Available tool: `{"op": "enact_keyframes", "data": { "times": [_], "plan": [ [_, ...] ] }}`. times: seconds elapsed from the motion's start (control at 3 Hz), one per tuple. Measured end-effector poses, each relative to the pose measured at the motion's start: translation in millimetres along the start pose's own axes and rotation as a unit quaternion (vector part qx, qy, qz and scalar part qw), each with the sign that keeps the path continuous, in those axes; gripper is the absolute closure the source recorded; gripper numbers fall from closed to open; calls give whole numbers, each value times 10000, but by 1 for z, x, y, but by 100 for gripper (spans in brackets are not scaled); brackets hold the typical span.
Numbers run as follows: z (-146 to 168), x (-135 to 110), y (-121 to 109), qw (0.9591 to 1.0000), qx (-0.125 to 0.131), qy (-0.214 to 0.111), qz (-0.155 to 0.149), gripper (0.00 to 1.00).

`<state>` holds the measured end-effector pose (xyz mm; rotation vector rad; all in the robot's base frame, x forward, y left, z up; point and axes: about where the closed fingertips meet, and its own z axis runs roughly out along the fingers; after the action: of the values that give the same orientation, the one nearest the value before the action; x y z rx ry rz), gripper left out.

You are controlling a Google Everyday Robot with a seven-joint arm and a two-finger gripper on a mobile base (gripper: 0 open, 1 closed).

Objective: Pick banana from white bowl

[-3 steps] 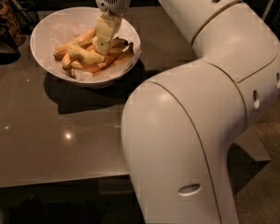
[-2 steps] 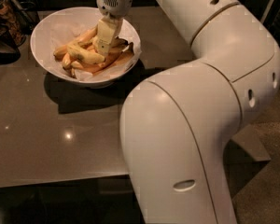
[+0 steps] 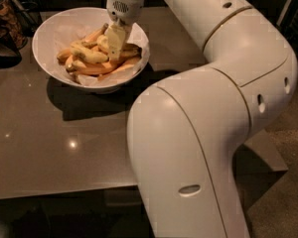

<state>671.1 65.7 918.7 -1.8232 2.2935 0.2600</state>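
Observation:
The white bowl (image 3: 47, 31) stands at the back left of the table and holds several bananas on crinkled paper. The plump pale-yellow banana (image 3: 88, 55) lies on top of the pile, with slimmer yellow and orange-toned bananas (image 3: 97, 69) around and under it. My gripper (image 3: 114, 44) points straight down into the bowl from above. It sits at the right end of the pale banana, touching the pile. My white arm (image 3: 213, 108) fills the right half of the view.
The bowl sits on a grey-brown table (image 3: 54, 133) whose front edge runs across the lower left. Dark objects (image 3: 5, 24) stand at the far left beside the bowl. Floor shows at the right (image 3: 288, 172).
The gripper has sunk slightly lower into the bowl, onto the bananas. The bowl has not visibly moved, but the bananas have shifted slightly.

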Motion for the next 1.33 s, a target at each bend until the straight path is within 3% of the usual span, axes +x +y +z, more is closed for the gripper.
{"op": "enact_keyframes", "data": {
  "times": [0.67, 1.0, 1.33],
  "plan": [
    [0, 0, 0, 10000, 1, -1, 0, 100],
    [-7, -5, -6, 9992, 268, -294, -77, 100],
    [-27, 2, -5, 9953, 612, -728, -194, 100]
  ]
}}
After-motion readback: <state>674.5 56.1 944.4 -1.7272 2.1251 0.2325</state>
